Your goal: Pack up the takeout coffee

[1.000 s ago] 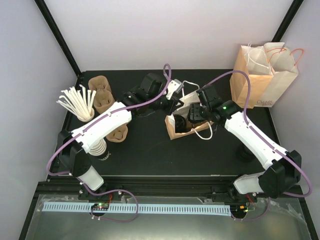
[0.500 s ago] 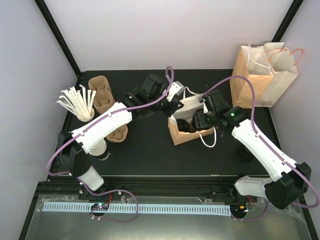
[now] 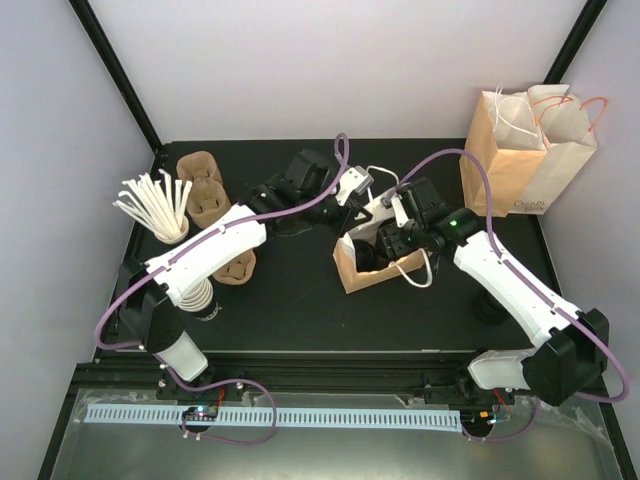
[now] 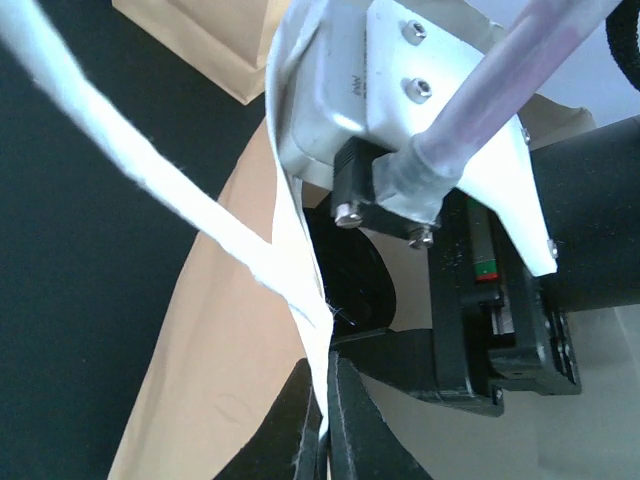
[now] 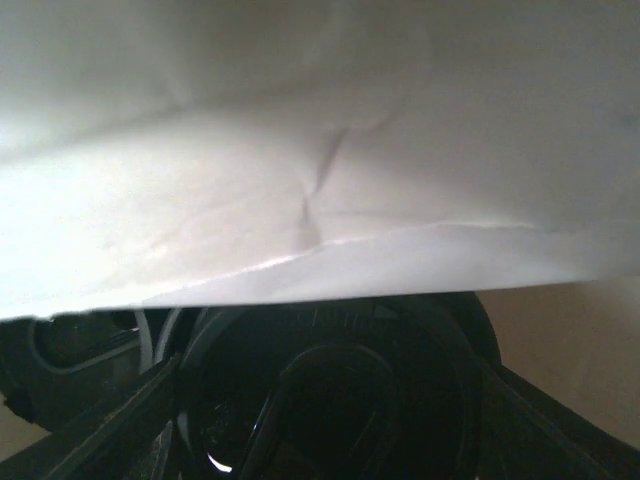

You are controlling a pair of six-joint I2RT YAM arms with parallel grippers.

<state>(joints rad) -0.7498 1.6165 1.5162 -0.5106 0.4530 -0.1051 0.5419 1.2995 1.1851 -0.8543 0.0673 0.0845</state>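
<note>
Pinching open bag's rim in left end effector [image 4: 322,400]; clamping glossy, black, round-lidded coffee [image 5: 330,380] in right end effector [image 5: 330,425] inside white-lined kraft bag [image 3: 378,274]. Resting on matte black surface [image 3: 290,290], pale walls [image 3: 300,70].

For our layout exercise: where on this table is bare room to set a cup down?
Bare: the front-centre table, between the left arm and the open bag. Crowded: the left side, with straws and carriers, and around the bag.

Black table [image 3: 300,295] bears pulp carriers [image 3: 203,190], white sticks [image 3: 155,205], open bag [image 3: 365,272], standing bag [image 3: 525,160].
</note>
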